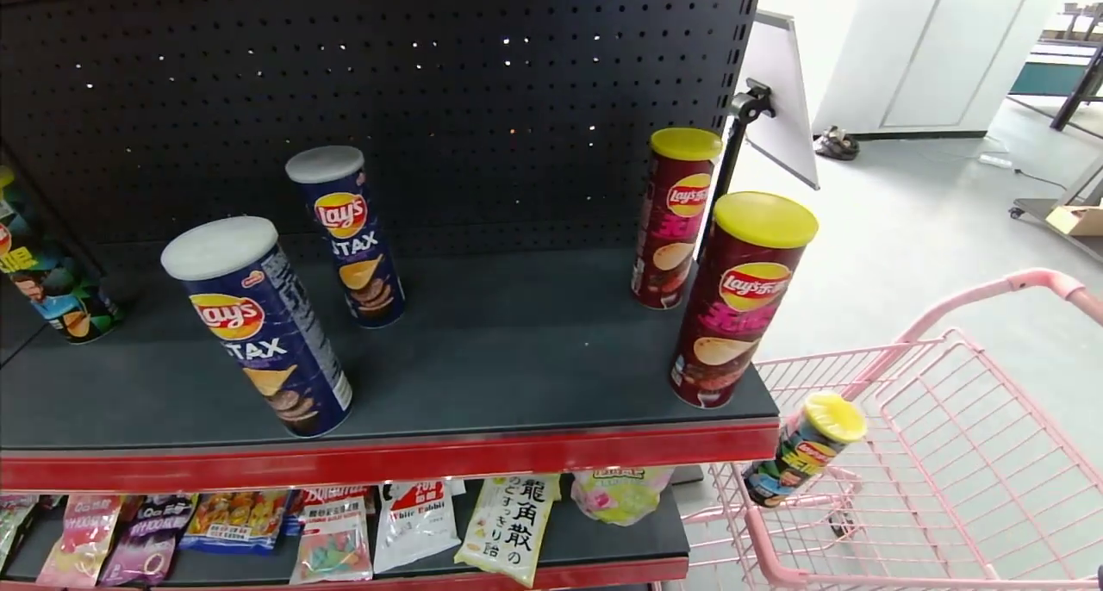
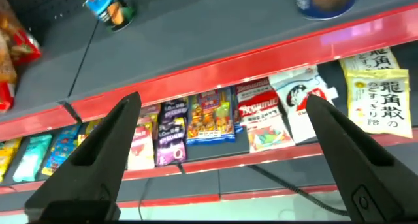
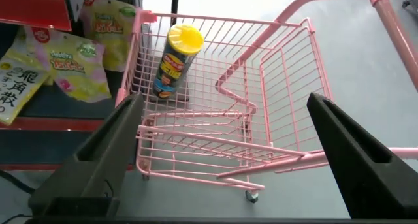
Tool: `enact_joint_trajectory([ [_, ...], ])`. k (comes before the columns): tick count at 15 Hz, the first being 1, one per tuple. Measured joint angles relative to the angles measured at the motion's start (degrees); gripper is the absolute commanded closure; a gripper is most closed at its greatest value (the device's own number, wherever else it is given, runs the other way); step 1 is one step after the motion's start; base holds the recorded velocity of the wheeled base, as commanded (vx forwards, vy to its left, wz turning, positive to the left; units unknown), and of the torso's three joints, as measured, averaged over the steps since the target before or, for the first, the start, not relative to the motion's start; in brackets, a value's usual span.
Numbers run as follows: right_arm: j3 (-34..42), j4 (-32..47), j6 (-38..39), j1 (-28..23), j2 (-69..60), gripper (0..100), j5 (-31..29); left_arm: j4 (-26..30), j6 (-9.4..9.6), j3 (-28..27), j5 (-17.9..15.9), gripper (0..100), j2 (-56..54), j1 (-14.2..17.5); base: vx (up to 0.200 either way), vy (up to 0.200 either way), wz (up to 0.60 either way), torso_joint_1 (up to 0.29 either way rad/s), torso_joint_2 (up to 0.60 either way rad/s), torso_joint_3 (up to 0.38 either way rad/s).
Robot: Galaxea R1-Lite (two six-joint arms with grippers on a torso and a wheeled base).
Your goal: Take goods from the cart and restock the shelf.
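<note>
A pink wire cart (image 1: 948, 453) (image 3: 261, 74) stands to the right of the shelf (image 1: 482, 358). One yellow-lidded chip can (image 1: 806, 449) (image 3: 175, 61) stands in the cart's corner nearest the shelf. On the dark shelf stand two blue cans (image 1: 258, 324) (image 1: 349, 233) and two maroon cans (image 1: 741, 298) (image 1: 676, 216). My right gripper (image 3: 222, 152) hangs open above the cart, empty. My left gripper (image 2: 222, 152) is open and empty in front of the lower shelf's snack bags (image 2: 261, 116), below the red shelf edge (image 2: 215, 67).
A green-black can (image 1: 60, 298) (image 2: 108, 8) stands at the shelf's far left. Snack packets (image 1: 414, 522) lie on the lower shelf. A pegboard back wall (image 1: 388, 100) rises behind the cans. Open floor (image 1: 931, 229) lies beyond the cart, with a white board on a stand (image 1: 780, 91).
</note>
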Motion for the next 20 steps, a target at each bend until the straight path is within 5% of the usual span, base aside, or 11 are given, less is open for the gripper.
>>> enact_joint_trajectory([
  [20,0.24,-0.02,-1.62,-0.2,-0.35,0,-0.05,0.13,1.32,0.34,-0.02,0,-2.84,-0.04,-0.03,0.0,-0.03,0.001,0.0,0.0],
])
